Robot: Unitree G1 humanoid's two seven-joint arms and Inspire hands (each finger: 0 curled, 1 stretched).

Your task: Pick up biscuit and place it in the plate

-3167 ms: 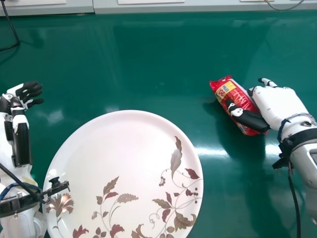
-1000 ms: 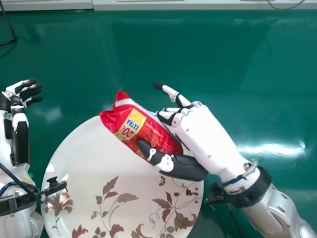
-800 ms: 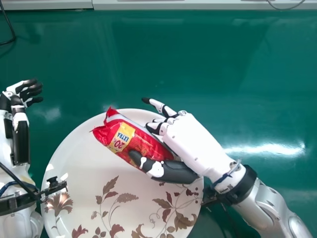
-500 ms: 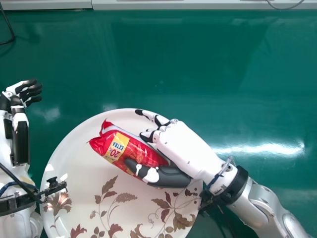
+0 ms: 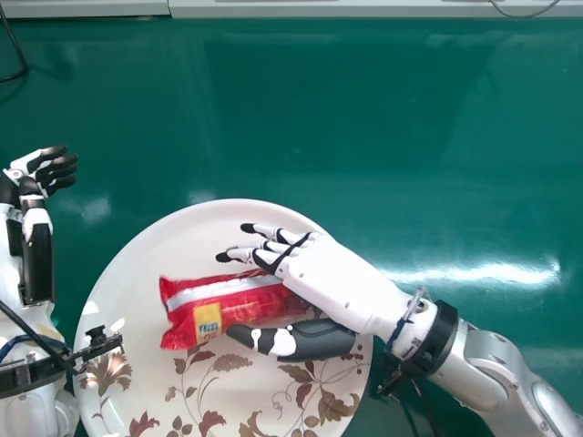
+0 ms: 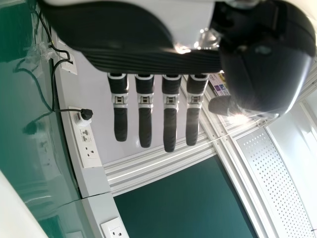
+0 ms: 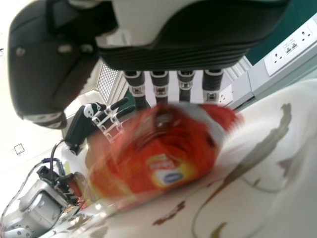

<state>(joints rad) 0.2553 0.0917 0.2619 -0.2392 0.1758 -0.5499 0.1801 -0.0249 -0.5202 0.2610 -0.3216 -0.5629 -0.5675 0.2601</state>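
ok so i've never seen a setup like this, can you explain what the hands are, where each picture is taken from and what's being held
This is a humanoid robot with two arms, each ending in a human-like hand. The head view looks down from its head: the left hand is at the picture's left side, and the right hand reaches in from the right. Each wrist view comes from a camera near that arm's own hand.

On the green table is a large white plate with a leaf pattern. A red biscuit packet lies on it, between the right hand's thumb and fingers. Those fingers look straight rather than curled, so it seems not to be gripped. The left hand is open and holds nothing.
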